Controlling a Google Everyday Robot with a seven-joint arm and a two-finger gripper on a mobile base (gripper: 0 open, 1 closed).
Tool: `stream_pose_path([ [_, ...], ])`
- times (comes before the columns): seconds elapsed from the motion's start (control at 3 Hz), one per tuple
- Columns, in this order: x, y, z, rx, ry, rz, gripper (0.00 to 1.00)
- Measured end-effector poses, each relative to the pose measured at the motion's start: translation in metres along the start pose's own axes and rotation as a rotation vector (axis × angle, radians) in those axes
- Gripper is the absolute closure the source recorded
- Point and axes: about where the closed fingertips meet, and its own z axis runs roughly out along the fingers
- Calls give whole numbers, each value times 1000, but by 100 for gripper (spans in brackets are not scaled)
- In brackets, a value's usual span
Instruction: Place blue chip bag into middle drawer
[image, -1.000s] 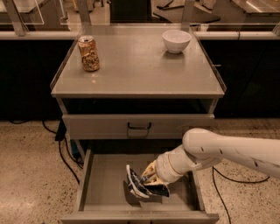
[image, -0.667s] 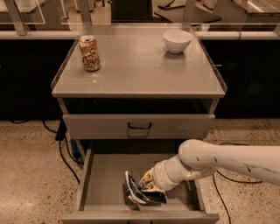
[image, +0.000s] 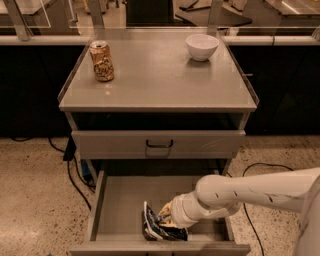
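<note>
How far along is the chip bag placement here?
Done: the middle drawer is open and the blue chip bag sits on its floor near the front. In hand: the gripper is down in the drawer against the bag. Left: releasing the bag and lifting the gripper out.

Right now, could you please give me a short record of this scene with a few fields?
gripper: down inside the open drawer, against the chip bag
chip bag: inside the open drawer, near its front wall
upper drawer: shut
cabinet top: can back left, white bowl back right
</note>
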Motion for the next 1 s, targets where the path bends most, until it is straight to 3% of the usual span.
stream_pose_path([
  [0.67,16,2,13,16,51,58,100],
  [1.0,25,2,15,10,112,69,100],
])
